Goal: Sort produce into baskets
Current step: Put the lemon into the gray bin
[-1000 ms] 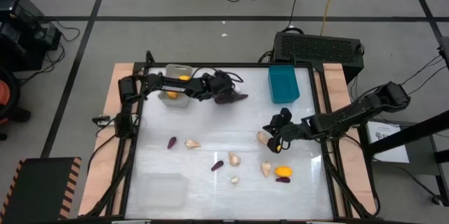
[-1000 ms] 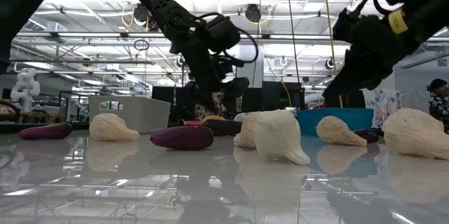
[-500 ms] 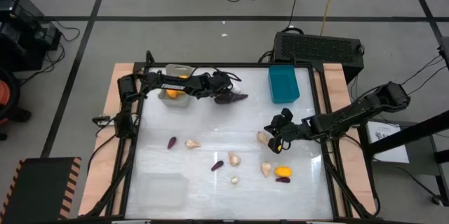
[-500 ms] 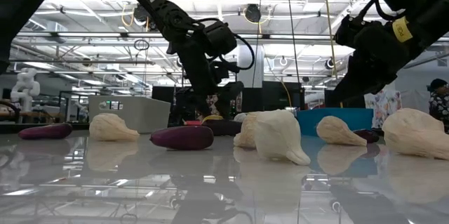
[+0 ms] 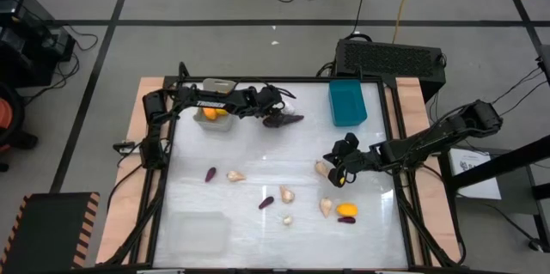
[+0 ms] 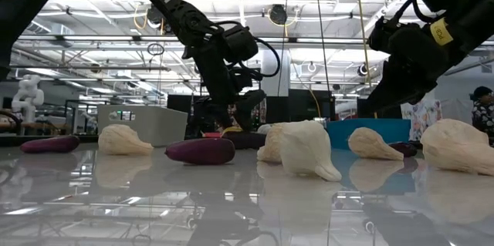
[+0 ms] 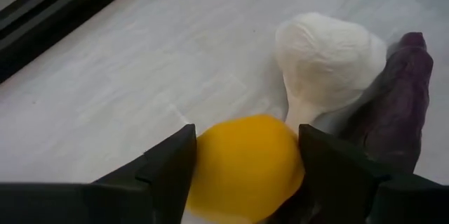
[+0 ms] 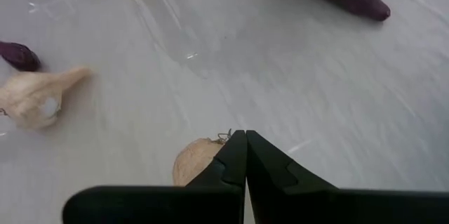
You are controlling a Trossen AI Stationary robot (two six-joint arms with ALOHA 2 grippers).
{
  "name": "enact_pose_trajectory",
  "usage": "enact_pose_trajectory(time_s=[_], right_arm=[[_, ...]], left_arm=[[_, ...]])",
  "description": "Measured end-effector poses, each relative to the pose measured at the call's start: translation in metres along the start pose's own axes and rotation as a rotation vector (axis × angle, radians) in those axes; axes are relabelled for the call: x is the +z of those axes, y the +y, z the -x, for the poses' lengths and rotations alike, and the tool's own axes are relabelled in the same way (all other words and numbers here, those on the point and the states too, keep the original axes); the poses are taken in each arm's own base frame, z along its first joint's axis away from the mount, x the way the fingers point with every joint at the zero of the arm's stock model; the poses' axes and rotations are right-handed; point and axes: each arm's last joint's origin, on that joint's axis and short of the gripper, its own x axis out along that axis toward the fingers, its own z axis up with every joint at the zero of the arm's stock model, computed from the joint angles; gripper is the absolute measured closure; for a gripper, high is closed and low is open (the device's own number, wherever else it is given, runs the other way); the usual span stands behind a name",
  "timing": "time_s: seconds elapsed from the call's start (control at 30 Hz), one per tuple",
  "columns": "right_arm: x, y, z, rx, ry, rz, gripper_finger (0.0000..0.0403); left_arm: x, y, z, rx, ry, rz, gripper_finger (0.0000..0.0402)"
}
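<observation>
My left gripper [image 5: 273, 118] is at the table's far middle, closing on an orange-yellow fruit [image 7: 242, 164]. The fruit lies beside a garlic bulb [image 7: 326, 66] and the large purple eggplant [image 5: 290, 119]. My right gripper [image 5: 337, 161] is shut and hangs over a beige garlic bulb [image 8: 198, 164] at centre right, holding nothing. The grey basket [image 5: 217, 106] holds an orange fruit [image 5: 210, 112]. The teal basket [image 5: 347, 102] stands far right and the clear basket [image 5: 199, 231] near left. My left gripper has the orange-yellow fruit between its two fingers [image 7: 168, 164], one on each rounded side [image 7: 207, 161]. The fingers slant down from the table's left. The fruit sits on the table, close against the garlic bulb and the eggplant.
Loose produce lies across the middle: a small purple piece [image 5: 210, 173], garlic bulbs [image 5: 235, 176] [image 5: 286, 194] [image 5: 326, 207], another purple piece [image 5: 266, 203], and an orange fruit [image 5: 347, 210] with a purple piece [image 5: 346, 220] beside it. A black box [image 5: 391, 57] stands beyond the far edge.
My left gripper has tipped further down over the cluster by the large eggplant and rolled a little. The produce on the table lies where it was.
</observation>
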Motion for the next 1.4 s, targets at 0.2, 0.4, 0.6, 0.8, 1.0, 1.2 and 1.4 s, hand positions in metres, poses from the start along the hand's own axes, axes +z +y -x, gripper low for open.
enact_pose_trajectory(time_s=[0.2, 0.4, 0.6, 0.8, 1.0, 1.2, 1.4], right_arm=[[-0.001, 0.001, 0.000, 0.024, 0.018, -0.018, 0.0403], [-0.004, 0.005, 0.002, 0.060, 0.033, -0.003, 0.0403], [-0.006, 0.009, 0.005, 0.078, 0.038, 0.006, 0.0403], [-0.008, 0.011, 0.006, 0.091, 0.041, 0.001, 0.0403], [-0.007, 0.012, 0.006, 0.096, 0.032, -0.006, 0.0403], [-0.006, 0.014, 0.006, 0.108, 0.019, -0.014, 0.0403], [-0.005, 0.014, 0.007, 0.114, 0.014, -0.018, 0.0403]], left_arm=[[0.000, 0.000, 0.000, 0.002, 0.001, -0.011, 0.0207], [0.003, 0.001, 0.008, -0.006, -0.023, -0.014, 0.0219], [0.018, 0.002, 0.043, -0.040, -0.116, -0.016, 0.0226], [0.032, 0.010, 0.093, -0.067, -0.224, -0.006, 0.0256], [0.026, 0.011, 0.098, -0.044, -0.163, -0.207, 0.0261], [0.016, 0.007, 0.068, -0.062, -0.061, -0.320, 0.0226], [0.010, 0.004, 0.050, -0.052, -0.023, -0.372, 0.0182]])
